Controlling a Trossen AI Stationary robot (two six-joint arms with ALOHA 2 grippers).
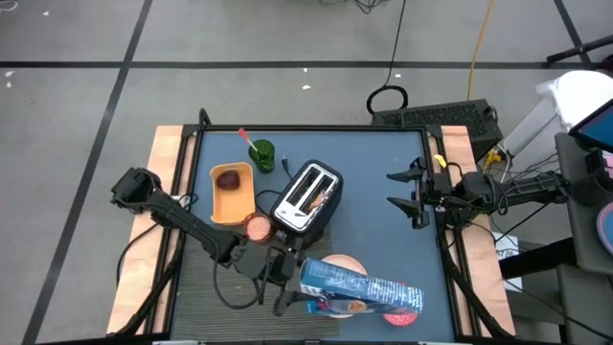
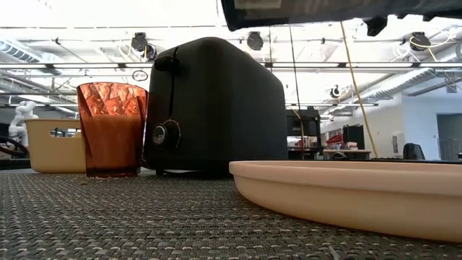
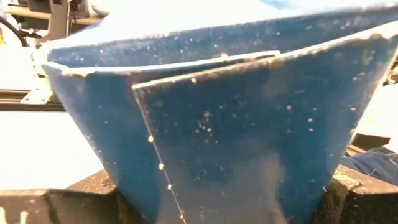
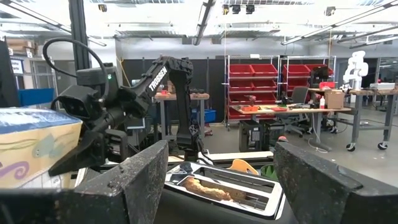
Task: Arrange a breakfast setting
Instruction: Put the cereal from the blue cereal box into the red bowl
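My left gripper (image 1: 285, 280) is shut on a blue cereal box (image 1: 362, 291), which lies lengthwise above the cream plate (image 1: 341, 262) and the pink bowl (image 1: 403, 319) at the table's near edge. The box hides most of both. The plate's rim shows in the low view (image 2: 339, 189). A brown toast slice (image 4: 205, 188) sits in a slot of the silver-black toaster (image 1: 308, 197). A red handle (image 1: 246, 138) sticks out of a green cup (image 1: 261, 153). My right gripper (image 1: 402, 193) is open and empty near the table's right edge. My left gripper pinches the cereal box at its left end (image 3: 124, 180) between its two fingers (image 3: 62, 206), one on each broad side. The fingers come level from the table's left, along the box. The box is lifted clear, roughly level, its other end (image 1: 414, 301) over the pink bowl.
An orange square container (image 1: 232, 191) holding a dark red thing stands left of the toaster. A reddish cup (image 1: 257, 227) stands between the container and my left gripper. A dark ribbed mat (image 2: 144, 224) covers the near left part of the table. Bare blue surface (image 1: 383, 230) lies right of the toaster.
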